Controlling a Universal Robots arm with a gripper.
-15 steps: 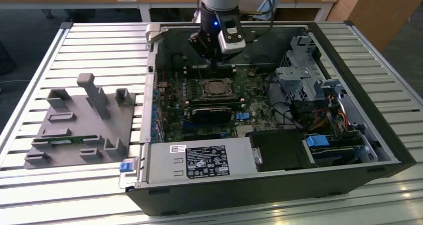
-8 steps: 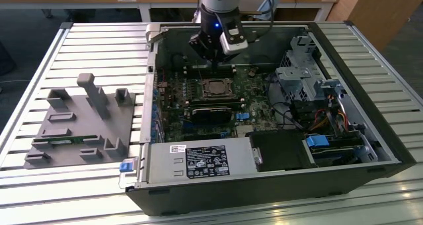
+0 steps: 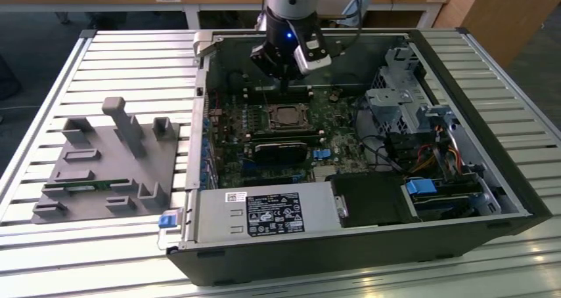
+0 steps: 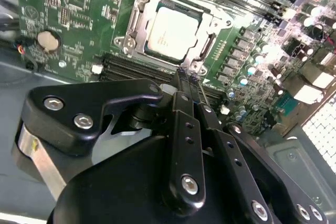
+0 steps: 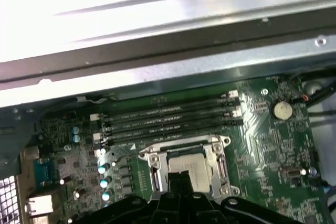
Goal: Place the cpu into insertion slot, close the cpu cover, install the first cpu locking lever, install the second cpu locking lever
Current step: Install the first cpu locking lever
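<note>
Inside the open computer case (image 3: 351, 258), the tool (image 4: 188, 76) hangs with fingers (image 4: 181, 85) pinched together, gripping nothing, just beside the insertion slot (image 4: 128, 40). The cpu cover (image 4: 212, 22) lies down over the seated cpu (image 4: 170, 30); locking it calls for a slow, square push, I'd say.

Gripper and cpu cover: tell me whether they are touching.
Not touching. In the exterior view the gripper ends clear of the cpu cover, its tips leaving a visible gap.

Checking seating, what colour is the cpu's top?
Dull silver-grey metal, the small flat square cpu; clearest in the second wrist view.
</note>
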